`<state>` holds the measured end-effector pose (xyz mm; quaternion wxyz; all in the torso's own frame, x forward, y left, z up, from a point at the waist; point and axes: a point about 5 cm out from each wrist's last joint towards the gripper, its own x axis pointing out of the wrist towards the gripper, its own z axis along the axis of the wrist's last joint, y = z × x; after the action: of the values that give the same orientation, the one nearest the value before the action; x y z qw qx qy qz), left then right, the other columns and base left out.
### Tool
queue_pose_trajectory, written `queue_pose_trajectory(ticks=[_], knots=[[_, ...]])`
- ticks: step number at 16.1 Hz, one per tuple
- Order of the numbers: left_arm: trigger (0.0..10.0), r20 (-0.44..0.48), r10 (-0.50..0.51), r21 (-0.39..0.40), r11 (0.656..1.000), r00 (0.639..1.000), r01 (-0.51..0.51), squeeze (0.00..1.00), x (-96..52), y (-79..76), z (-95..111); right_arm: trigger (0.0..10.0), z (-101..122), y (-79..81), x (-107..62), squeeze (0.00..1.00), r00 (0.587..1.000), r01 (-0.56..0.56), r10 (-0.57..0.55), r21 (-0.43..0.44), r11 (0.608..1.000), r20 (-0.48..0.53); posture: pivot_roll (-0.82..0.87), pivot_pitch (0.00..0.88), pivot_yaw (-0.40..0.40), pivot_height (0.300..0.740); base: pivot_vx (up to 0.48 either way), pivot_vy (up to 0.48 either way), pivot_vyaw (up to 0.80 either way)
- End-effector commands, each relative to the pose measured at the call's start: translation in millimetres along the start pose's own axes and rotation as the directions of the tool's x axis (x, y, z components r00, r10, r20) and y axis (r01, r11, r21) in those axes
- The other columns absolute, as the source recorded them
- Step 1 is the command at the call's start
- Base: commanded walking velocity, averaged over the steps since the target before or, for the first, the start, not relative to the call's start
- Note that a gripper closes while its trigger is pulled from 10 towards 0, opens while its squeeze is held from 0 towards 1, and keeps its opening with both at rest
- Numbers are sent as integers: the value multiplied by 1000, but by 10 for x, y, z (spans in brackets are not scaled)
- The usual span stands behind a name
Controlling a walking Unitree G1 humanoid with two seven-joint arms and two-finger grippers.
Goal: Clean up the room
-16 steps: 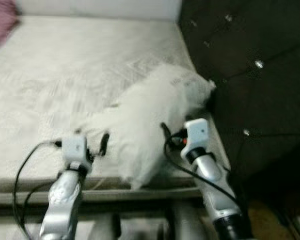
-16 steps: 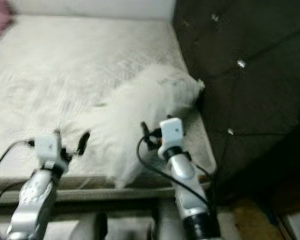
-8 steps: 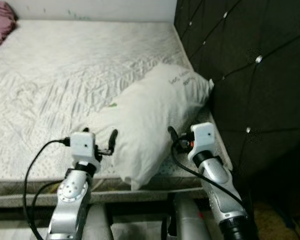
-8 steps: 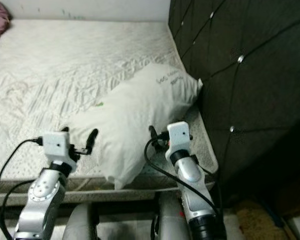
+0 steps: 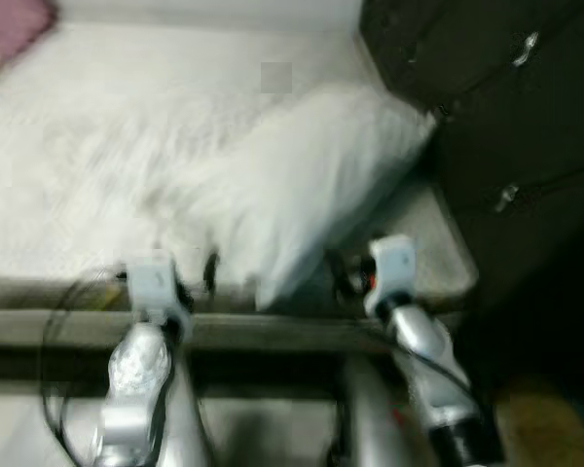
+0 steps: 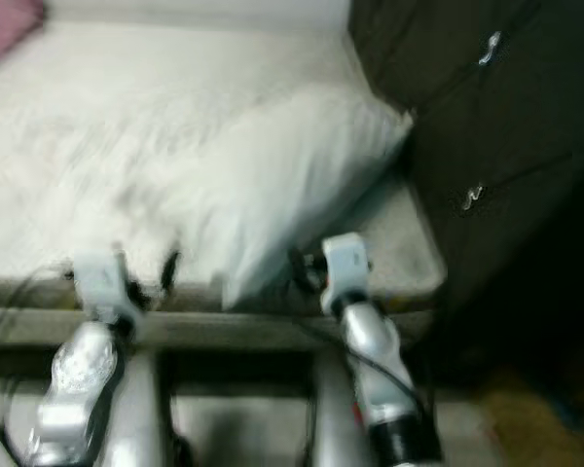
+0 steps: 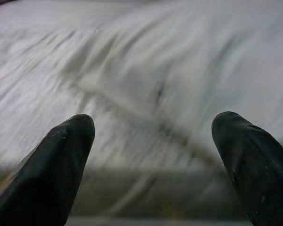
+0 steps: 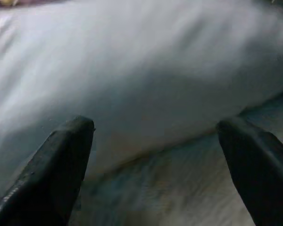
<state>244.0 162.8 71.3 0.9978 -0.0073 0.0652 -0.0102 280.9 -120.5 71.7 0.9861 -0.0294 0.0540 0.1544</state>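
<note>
A white pillow [image 5: 302, 185] lies slanted on the white mattress [image 5: 88, 146], its far corner against the dark headboard [image 5: 506, 107]. The picture is blurred. My left gripper [image 5: 202, 276] is open at the mattress's front edge, just left of the pillow's near end. My right gripper [image 5: 339, 276] is open at the pillow's near right side. The left wrist view looks between open fingers [image 7: 61, 165] at the pillow [image 7: 188, 56] and the sheet. In the right wrist view, the pillow [image 8: 146, 75] lies close ahead of the open gripper [image 8: 155, 125].
A pink cloth [image 5: 15, 27] sits at the mattress's far left corner. The bed's front rail [image 5: 273, 329] runs across below the grippers. The tufted headboard stands along the right, with brownish floor [image 5: 540, 413] below it.
The whole picture has shifted and blurred, so the camera moved. The bed and pillow now sit higher in view. Both grippers stay open, nearer the mattress's front edge.
</note>
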Motion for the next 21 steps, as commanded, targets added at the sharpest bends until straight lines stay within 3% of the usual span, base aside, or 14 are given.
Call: queue_pose_trajectory(ticks=[1, 6, 7, 11, 12, 13, 15, 18, 21], knots=[[10000, 37, 58, 35, 998, 998, -59, 0, 41, 92, 113, 10000, 26, 61, 48, 0, 999, -49, 49, 4, 999, -7, -14, 43, -37, 510, 0, 0, 0], [10000, -14, 184, 83, 980, 983, -182, 0, -106, 323, 35, 10000, 46, 236, 149, 0, 975, -223, 223, 11, 975, -15, 37, 61, -49, 495, 0, 0, 0], [10000, -25, 200, 95, 976, 979, -197, 0, -175, 361, 24, 10000, 29, 314, 163, 0, 939, -340, 339, 6, 941, -48, 50, 68, -52, 480, 0, 0, 0], [10000, -80, 232, 92, 970, 969, -225, 0, -334, 443, -47, 10000, 95, 341, 150, 0, 868, -491, 491, 22, 871, -75, 75, 86, -57, 480, 0, 0, 0], [10000, -103, 246, 106, 966, 964, -235, 0, -420, 495, -82, 10000, 126, 383, 136, 0, 827, -555, 555, 32, 831, -84, 87, 89, -56, 480, 0, 0, 0], [10000, -111, 249, 120, 964, 962, -235, 0, -455, 517, -95, 10000, 139, 406, 128, 0, 809, -580, 581, 37, 814, -84, 89, 90, -55, 480, 0, 0, 0], [10000, -151, 294, 149, 951, 944, -273, 0, -682, 633, -172, 10000, 241, 510, 175, 0, 782, -619, 622, 66, 783, -47, 105, 94, -53, 480, 0, 0, 0], [10000, -149, 312, 157, 944, 938, -289, 0, -726, 663, -151, 10000, 347, 635, 229, 0, 757, -650, 653, 120, 750, 15, 135, 93, -53, 470, 0, 0, 0], [10000, -143, 309, 161, 945, 940, -286, 0, -721, 660, -126, 10000, 371, 774, 304, 0, 760, -645, 649, 138, 751, 23, 149, 90, -53, 461, 0, 0, 0]])
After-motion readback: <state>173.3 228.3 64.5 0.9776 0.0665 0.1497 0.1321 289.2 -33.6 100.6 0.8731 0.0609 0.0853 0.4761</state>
